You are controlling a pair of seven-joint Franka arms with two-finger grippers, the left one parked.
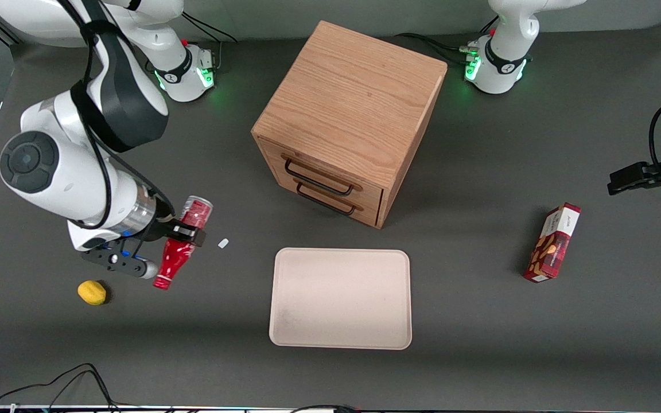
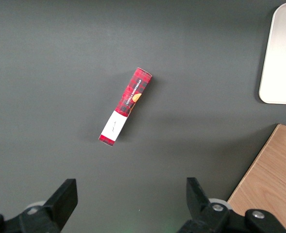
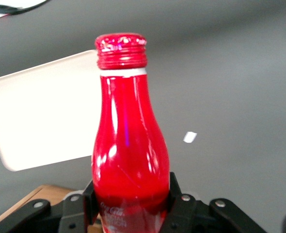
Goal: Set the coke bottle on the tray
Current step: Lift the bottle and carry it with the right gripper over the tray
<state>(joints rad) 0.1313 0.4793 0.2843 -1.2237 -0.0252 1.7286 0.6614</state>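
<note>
My right gripper (image 1: 184,232) is shut on the coke bottle (image 1: 180,244), a slim red bottle with a red cap and silvery base. It holds the bottle tilted above the table, cap end nearer the front camera, toward the working arm's end. In the right wrist view the bottle (image 3: 128,141) sits between the black fingers (image 3: 179,204), gripper (image 3: 130,204). The beige tray (image 1: 341,298) lies flat in front of the drawer cabinet, apart from the bottle. It also shows in the right wrist view (image 3: 41,116) and the left wrist view (image 2: 281,58).
A wooden drawer cabinet (image 1: 350,120) stands mid-table. A yellow lemon (image 1: 92,292) lies near the gripper. A small white scrap (image 1: 223,243) lies between bottle and tray. A red snack box (image 1: 553,242) lies toward the parked arm's end.
</note>
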